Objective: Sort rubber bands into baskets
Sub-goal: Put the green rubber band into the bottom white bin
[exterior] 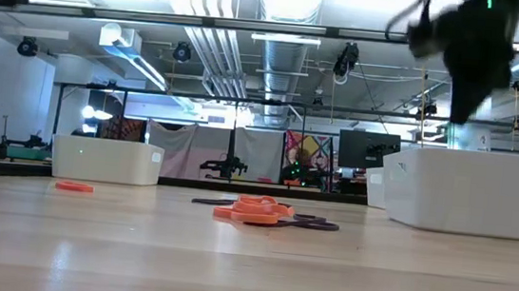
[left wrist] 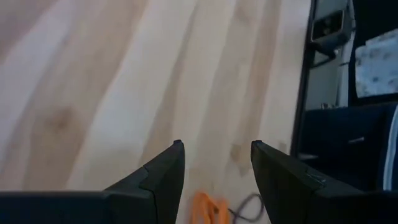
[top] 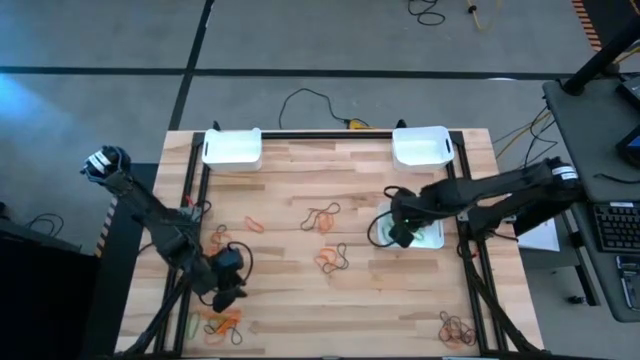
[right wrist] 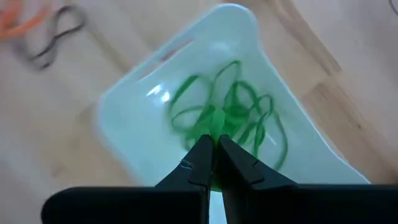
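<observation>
While my right gripper (right wrist: 214, 144) hangs over the basket nearest it (right wrist: 130, 99), its fingers pressed together with a bit of green pinched at the tips as far as I can tell, I count the sort as barely begun. That basket (top: 432, 238), on the right side of the table, holds a tangle of green rubber bands (right wrist: 227, 115), and it is the only tray I can see anything in. From above, the two baskets at the far edge, one left (top: 232, 148) and one right (top: 420, 146), show only white.

Plenty is left on the wood: orange and dark loops (top: 322, 217) in the middle, another cluster (top: 331, 259) just nearer me, a small orange one (top: 254, 224) to the left, a dark pile (top: 456, 328) at the near right corner, and an orange and green heap (top: 220, 322) at the near left.

My left gripper (left wrist: 216, 163) sits low above that near-left heap with its fingers spread and nothing between them; an orange band (left wrist: 205, 208) lies just under it
</observation>
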